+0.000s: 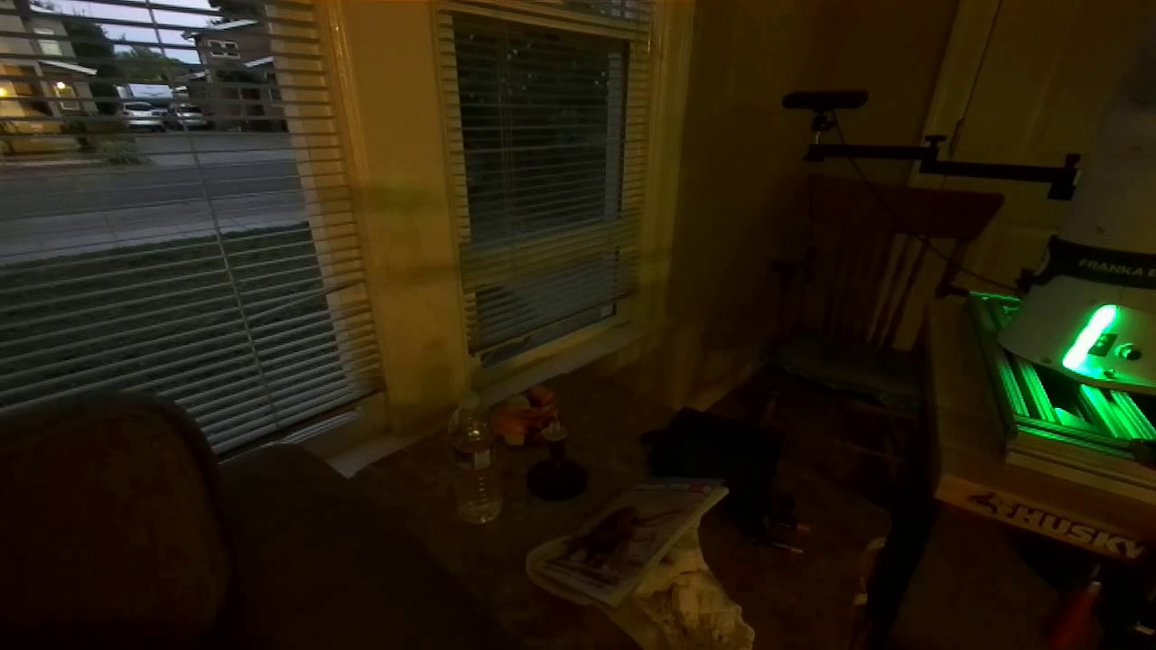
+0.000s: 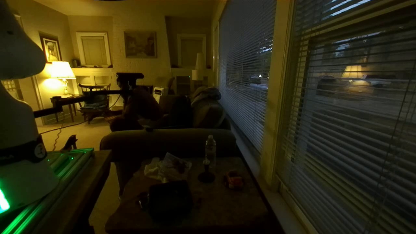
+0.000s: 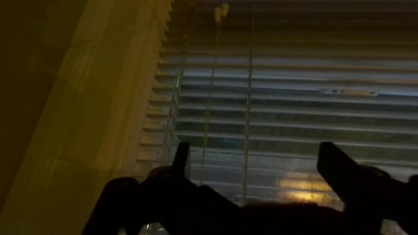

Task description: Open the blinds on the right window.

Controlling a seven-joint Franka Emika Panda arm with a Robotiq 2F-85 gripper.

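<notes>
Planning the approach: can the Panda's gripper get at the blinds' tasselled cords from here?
Probably yes: in the wrist view the gripper is open and the tasselled cords appear partly between its fingers, nothing else visibly in the way. Depth is unclear.

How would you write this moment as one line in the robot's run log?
goal: open blinds on right window | tool: open, gripping nothing | blinds: lowered, gaps visible | cord tassels: not held

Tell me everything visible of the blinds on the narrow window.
The blinds are thin, horizontal, pale slats, material unclear, hanging lowered across the cream-framed window, with see-through gaps between slats. In the wrist view, cords run across them, two ending in pale tassels. The open gripper appears in front of them; contact can't be judged.
</notes>
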